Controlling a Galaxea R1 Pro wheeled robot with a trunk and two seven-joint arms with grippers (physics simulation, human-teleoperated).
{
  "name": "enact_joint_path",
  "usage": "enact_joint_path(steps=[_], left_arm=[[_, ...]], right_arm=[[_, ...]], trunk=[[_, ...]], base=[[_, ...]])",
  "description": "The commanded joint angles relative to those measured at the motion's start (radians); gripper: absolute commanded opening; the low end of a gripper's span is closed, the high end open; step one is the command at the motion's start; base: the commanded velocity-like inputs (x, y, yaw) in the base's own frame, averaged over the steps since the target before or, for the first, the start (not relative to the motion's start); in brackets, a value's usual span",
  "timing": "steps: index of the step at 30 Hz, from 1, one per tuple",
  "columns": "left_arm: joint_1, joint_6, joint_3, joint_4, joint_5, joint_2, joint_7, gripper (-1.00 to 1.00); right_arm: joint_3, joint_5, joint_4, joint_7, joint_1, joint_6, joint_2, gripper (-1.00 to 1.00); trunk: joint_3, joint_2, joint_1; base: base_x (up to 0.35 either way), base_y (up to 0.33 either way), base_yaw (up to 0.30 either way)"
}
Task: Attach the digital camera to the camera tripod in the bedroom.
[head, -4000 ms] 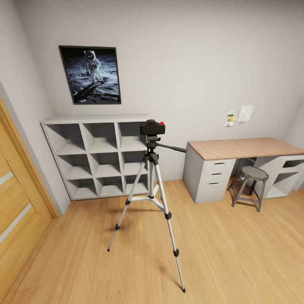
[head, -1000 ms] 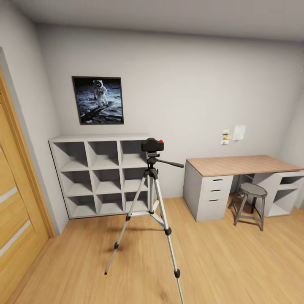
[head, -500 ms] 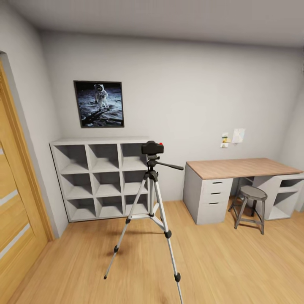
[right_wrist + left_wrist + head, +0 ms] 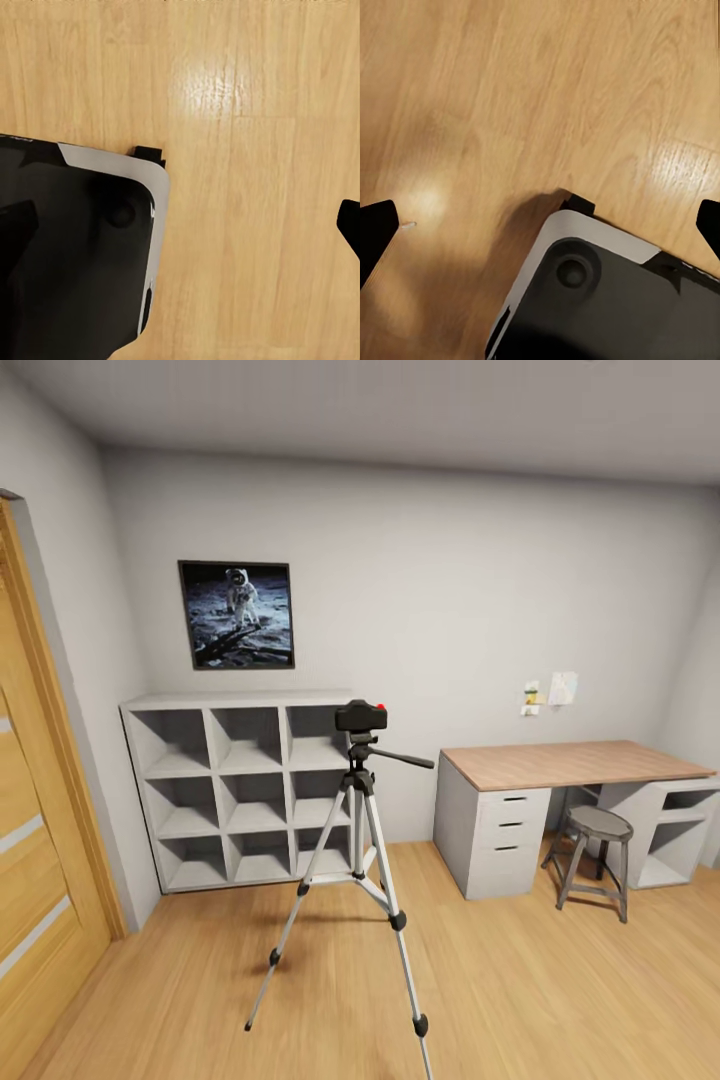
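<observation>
The digital camera [image 4: 361, 716], small and black with a red button on top, sits on the head of the camera tripod [image 4: 358, 830], which stands on the wood floor in the middle of the bedroom. The tripod's black pan handle [image 4: 402, 758] points right. In the left wrist view my left gripper [image 4: 542, 229] hangs open over the floor, its dark fingertips [image 4: 375, 234] far apart with nothing between them. My right gripper [image 4: 182, 225] is open over the floor in the same way. Both are well away from the tripod.
A white cube shelf [image 4: 240, 790] stands behind the tripod under an astronaut poster [image 4: 238, 615]. A wood-topped white desk [image 4: 570, 763] and a grey stool [image 4: 594, 855] are at the right. A wooden door [image 4: 40, 880] lines the left. My own base [image 4: 607, 307] shows below the grippers.
The whole picture has shifted: the view has backed away and tilted up, showing more ceiling. The tripod and the camera on it look smaller but have not moved.
</observation>
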Motion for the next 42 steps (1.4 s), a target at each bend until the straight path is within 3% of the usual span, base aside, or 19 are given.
enact_joint_path(steps=[1,5,42], left_arm=[[0.000,-0.001,-0.008,0.000,0.002,-0.001,0.003,1.00],[0.000,0.000,-0.007,0.001,-0.011,-0.003,0.004,1.00],[0.000,0.001,-0.006,-0.015,-0.018,-0.002,0.005,1.00]], right_arm=[[0.004,0.007,0.001,0.002,-0.001,0.001,0.000,1.00],[0.004,0.007,0.001,0.002,-0.001,0.000,-0.001,1.00],[0.005,0.011,0.000,0.003,-0.001,-0.009,-0.004,1.00]], trunk=[[0.000,-0.001,0.000],[0.002,-0.001,0.000],[0.002,-0.001,0.000]], base=[[0.000,0.000,0.000],[0.000,0.000,0.000],[0.000,0.000,0.000]])
